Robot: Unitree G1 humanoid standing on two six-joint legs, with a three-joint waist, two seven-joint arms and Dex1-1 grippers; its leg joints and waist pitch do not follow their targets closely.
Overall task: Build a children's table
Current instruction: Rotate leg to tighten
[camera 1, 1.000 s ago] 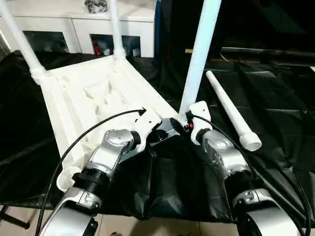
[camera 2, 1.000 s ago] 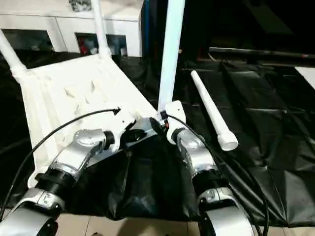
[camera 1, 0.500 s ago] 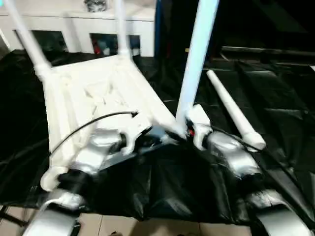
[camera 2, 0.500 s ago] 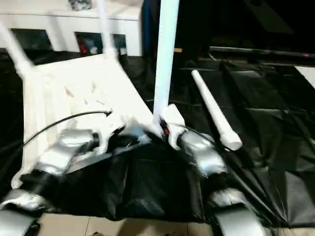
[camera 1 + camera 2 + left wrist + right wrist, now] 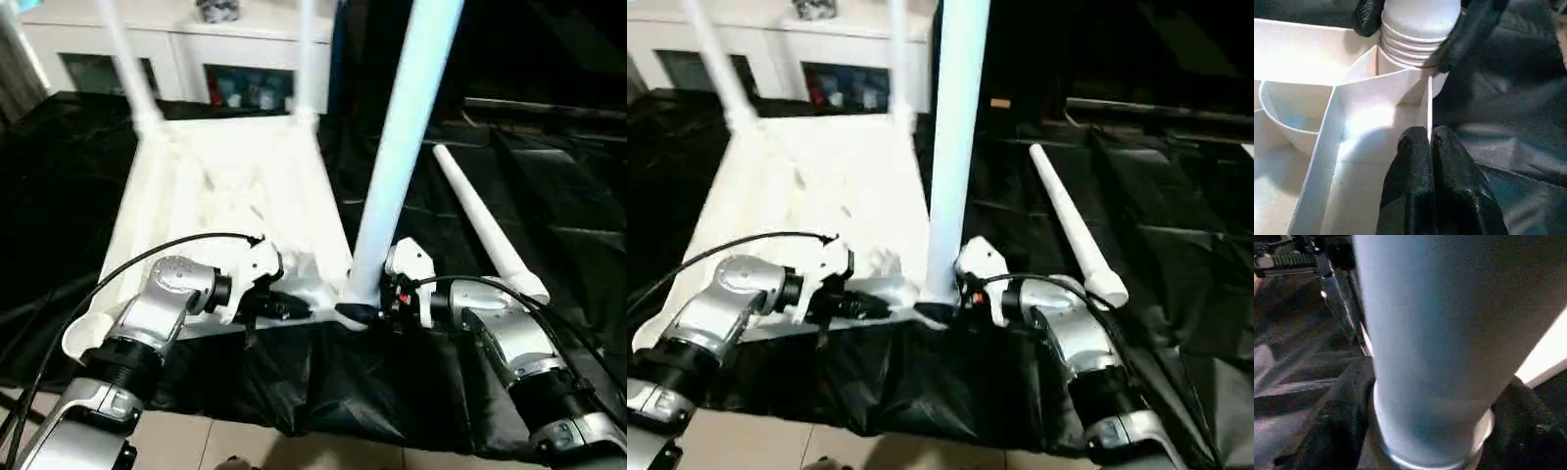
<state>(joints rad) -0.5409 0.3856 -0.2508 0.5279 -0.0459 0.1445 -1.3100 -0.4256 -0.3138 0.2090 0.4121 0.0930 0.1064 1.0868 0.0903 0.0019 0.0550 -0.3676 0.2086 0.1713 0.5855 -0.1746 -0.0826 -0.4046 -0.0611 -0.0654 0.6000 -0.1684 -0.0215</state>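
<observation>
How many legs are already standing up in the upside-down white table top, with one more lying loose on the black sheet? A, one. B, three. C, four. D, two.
B: three legs stand in the table top, two at the far corners and one at the near corner, while the loose leg lies on the black sheet.

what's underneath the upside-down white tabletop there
A black sheet lies under the tabletop, spreading out around it and hanging over the near edge. Whatever supports the sheet is covered, so I cannot tell what that is.
</observation>
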